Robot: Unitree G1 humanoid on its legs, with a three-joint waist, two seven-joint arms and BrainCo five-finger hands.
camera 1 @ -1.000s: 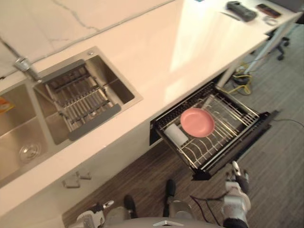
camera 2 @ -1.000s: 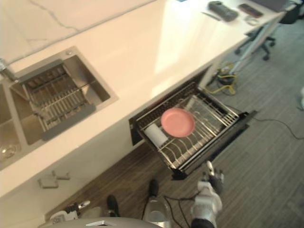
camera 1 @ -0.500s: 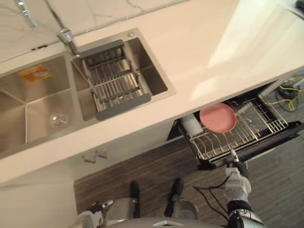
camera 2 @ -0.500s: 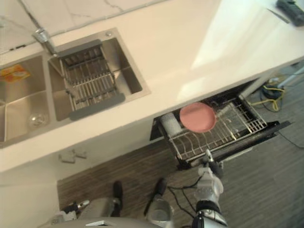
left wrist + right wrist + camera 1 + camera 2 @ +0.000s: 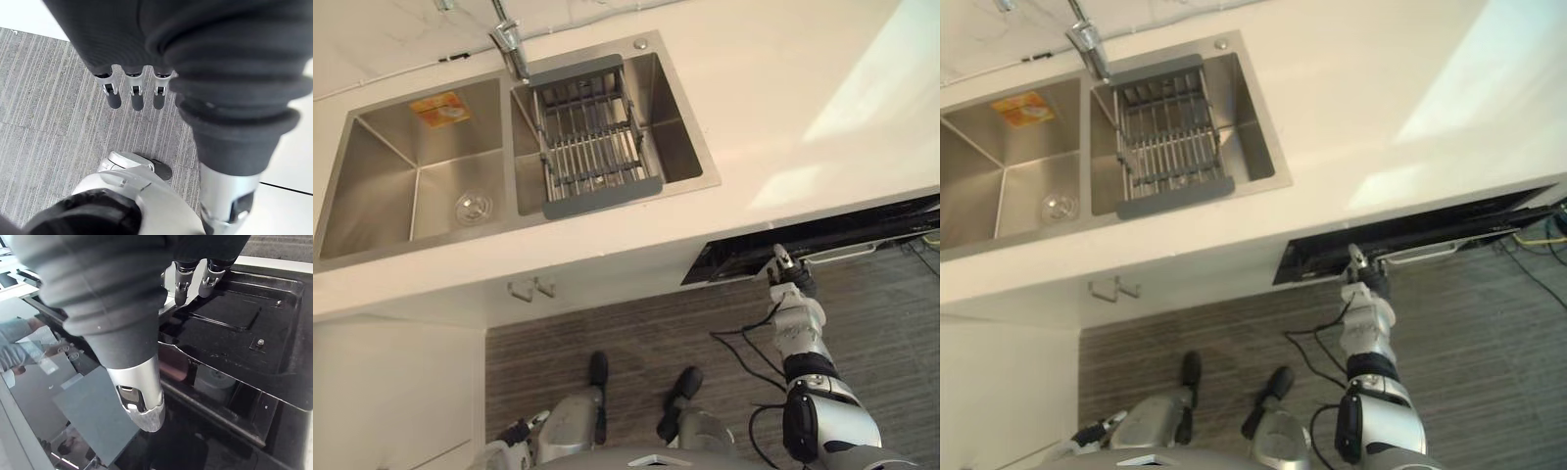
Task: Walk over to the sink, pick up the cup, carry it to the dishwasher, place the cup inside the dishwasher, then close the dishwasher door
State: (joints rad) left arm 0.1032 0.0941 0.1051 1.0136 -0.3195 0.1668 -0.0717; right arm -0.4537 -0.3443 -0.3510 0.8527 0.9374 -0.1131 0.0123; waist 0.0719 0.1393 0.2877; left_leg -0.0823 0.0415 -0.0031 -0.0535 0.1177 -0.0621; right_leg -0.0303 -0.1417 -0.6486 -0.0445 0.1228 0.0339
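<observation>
Right wrist view: white cup (image 5: 215, 382) already inside the dishwasher, glimpsed through the narrow gap under the nearly shut door (image 5: 230, 328). Right hand (image 5: 182, 284) straight-fingered, tips at that door, holding nothing. From the head: door at the hand's 12 o'clock, long axis 8-to-2. Left hand (image 5: 136, 95) relaxed, empty, well apart.
</observation>
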